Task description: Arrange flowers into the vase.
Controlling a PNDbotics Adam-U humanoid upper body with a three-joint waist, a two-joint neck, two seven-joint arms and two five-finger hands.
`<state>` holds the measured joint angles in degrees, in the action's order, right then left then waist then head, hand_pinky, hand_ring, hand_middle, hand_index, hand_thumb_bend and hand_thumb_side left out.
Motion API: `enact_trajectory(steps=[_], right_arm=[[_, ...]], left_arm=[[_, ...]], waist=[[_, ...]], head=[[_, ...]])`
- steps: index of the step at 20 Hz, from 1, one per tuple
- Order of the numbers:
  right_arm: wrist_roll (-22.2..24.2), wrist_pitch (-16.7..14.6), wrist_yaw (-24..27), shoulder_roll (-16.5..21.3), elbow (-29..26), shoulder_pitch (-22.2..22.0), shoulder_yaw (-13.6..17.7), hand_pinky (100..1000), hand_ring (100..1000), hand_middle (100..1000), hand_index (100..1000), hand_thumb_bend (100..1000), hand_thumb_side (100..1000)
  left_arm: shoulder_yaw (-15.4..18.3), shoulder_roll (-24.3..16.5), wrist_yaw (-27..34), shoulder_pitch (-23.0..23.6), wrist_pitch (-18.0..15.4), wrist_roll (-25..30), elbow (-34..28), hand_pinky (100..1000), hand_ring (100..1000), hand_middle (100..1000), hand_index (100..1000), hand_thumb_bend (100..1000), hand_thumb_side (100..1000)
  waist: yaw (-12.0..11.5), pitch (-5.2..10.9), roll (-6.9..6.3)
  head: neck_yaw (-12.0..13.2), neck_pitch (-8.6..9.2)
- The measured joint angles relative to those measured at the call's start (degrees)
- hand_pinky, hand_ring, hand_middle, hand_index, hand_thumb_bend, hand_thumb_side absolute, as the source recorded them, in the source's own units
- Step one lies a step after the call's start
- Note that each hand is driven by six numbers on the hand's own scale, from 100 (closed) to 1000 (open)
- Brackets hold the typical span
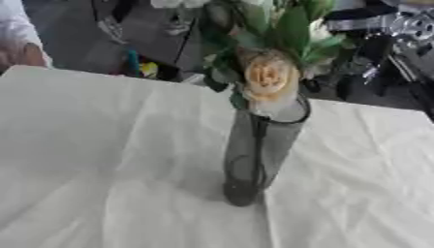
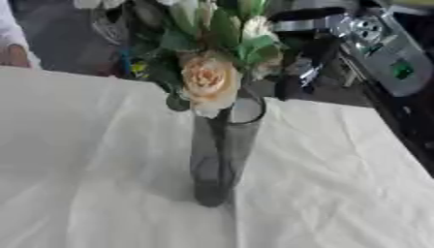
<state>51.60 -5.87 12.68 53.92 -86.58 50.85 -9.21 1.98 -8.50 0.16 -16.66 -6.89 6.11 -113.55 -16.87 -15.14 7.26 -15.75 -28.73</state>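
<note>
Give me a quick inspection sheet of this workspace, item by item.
Surface: table under a creased white cloth.
Job's things: dark glass vase stands upright; peach rose at its rim, green leaves and paler buds above.
Clutter: nothing seen on the cloth.
Hands: the right arm shows at upper right; a person's hand at the far left edge.
Cables: nothing seen.
Surroundings: dark floor behind; a person's sleeve at the far left edge.

Both head eyes look down, close, sharing the vase (image 1: 258, 155) on the table (image 1: 101, 160).
</note>
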Motion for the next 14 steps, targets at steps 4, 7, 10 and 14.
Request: enact_trajectory(steps=[4,7,10,14], right_arm=[[-1.2,-0.5,-0.3,0.6,0.5,-1.1,1.0,1000,1000,619,956,931,656],[-2.6,-1.0,-0.5,1.8,0.8,-2.5,2.1,1000,1000,617,956,932,664],[-3.9,-1.5,-0.6,3.1,1.1,-4.5,3.5,1000,1000,616,957,931,668],[-5.5,-1.7,-0.6,4.6,1.5,-7.4,5.4,1000,1000,613,956,927,676]], left_arm=[[0.0,0.0,0.0,0.0,0.0,0.0,0.0,526,678,703,885,100,1000],[0.0,0.0,0.0,0.0,0.0,0.0,0.0,527,679,704,885,100,1000],[0.0,0.0,-0.1,0.0,-0.2,-0.2,0.0,527,679,705,885,100,1000],[0.0,0.0,-0.3,0.2,-0.4,-0.4,0.0,527,679,705,885,100,1000]], waist=[[0.4,0.0,-0.04],[0.5,0.0,-0.38],[0.8,0.0,-1.15],[1.1,-0.02,-1.78]], head=[[0.0,0.0],[0.0,0.0],[0.1,0.0],[0.6,0.0]])
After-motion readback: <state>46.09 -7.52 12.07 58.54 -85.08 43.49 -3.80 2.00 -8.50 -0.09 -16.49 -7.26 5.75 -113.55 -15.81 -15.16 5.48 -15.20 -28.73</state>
